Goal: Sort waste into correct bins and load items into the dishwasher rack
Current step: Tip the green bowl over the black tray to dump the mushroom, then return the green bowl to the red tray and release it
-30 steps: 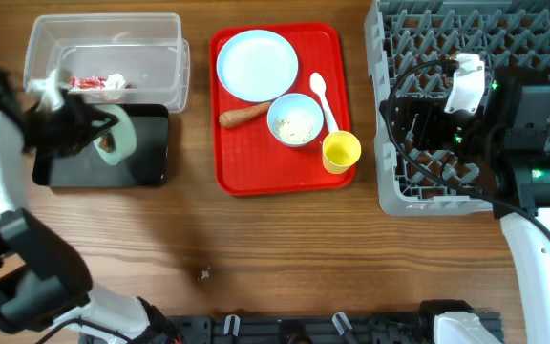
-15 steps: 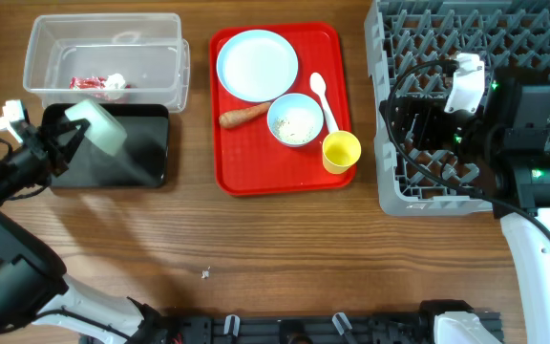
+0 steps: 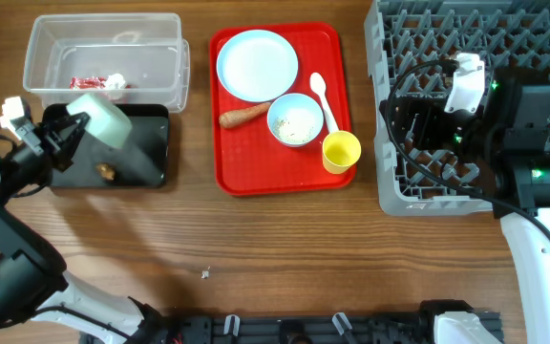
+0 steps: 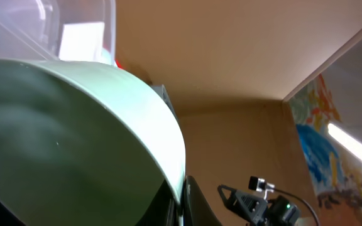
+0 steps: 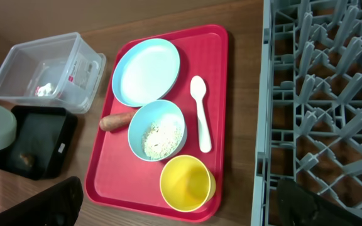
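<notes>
Overhead: left tool (image 3: 70,132) clamps the pale bowl (image 3: 103,122), tipped over the black tray (image 3: 151,158), brown lump (image 3: 107,171) just beside it. Left wrist: bowl fills the view. Right wrist: right tool (image 5: 178,188) spread wide, empty, yellow cup (image 5: 187,179) below, between its fingers.

On the table (image 3: 275,248), a central serving tray (image 3: 256,167) carries plate (image 3: 256,64), carrot piece (image 3: 243,116), bowl (image 3: 294,119), spoon (image 3: 322,100) and cup (image 3: 341,151). Left, the plastic tub (image 3: 175,67) holds a wrapper (image 3: 98,82); before it, the shallow tray (image 3: 151,143) holds a food lump (image 3: 107,171), a second bowl (image 3: 106,124) above. The dishwasher rack (image 3: 418,38) stands right.
</notes>
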Action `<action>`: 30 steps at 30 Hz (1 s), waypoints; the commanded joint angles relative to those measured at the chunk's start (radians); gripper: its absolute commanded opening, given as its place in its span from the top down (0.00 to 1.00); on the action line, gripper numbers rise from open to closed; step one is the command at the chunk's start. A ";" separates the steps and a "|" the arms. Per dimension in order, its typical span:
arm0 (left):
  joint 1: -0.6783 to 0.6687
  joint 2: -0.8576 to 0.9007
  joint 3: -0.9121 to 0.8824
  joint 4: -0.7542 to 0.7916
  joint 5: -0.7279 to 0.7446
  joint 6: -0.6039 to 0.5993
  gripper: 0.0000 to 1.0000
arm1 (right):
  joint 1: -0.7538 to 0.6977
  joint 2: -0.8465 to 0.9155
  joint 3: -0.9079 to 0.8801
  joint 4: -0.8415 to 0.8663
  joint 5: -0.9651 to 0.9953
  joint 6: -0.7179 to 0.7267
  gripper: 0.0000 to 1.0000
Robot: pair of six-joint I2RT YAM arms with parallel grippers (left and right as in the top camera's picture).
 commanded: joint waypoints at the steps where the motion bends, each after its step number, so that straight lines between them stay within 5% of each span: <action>1: -0.113 -0.036 0.040 0.003 -0.026 -0.021 0.96 | 0.004 0.009 0.018 0.024 0.011 0.000 0.00; 9: -0.521 -0.165 0.228 0.004 -0.579 -0.210 0.96 | 0.004 0.009 0.018 0.029 0.011 0.000 0.00; 21: -1.270 -0.069 0.245 -0.007 -1.725 -0.553 0.96 | 0.004 0.009 0.018 0.027 0.033 0.001 0.00; 30: -1.431 0.080 0.245 -0.015 -1.829 -0.578 0.96 | 0.004 0.009 0.018 0.026 0.033 0.000 0.00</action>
